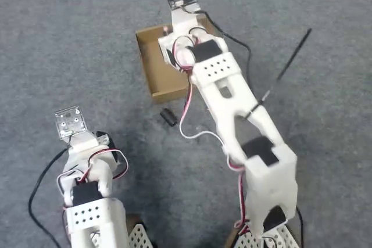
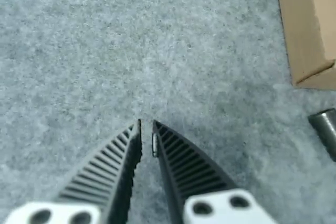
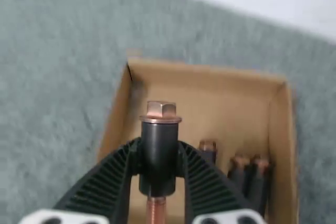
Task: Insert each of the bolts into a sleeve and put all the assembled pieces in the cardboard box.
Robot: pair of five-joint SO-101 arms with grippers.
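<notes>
My right gripper (image 3: 157, 169) is shut on an assembled piece (image 3: 157, 145), a black sleeve with a copper bolt through it, held upright above the cardboard box (image 3: 121, 98). Three assembled pieces (image 3: 239, 174) lie inside the box against one wall. In the high view the right arm (image 1: 224, 85) stretches over the cardboard box (image 1: 152, 68). A lone black sleeve (image 1: 168, 117) lies on the carpet just in front of the box, and its end shows in the left wrist view (image 2: 325, 129). My left gripper (image 2: 146, 129) hovers over bare carpet, fingers nearly together, holding nothing.
Grey carpet covers the table. A corner of the cardboard box (image 2: 307, 30) shows in the left wrist view. A thin black rod (image 1: 288, 65) sticks out from the right arm. The left arm (image 1: 87, 161) stands at the near left.
</notes>
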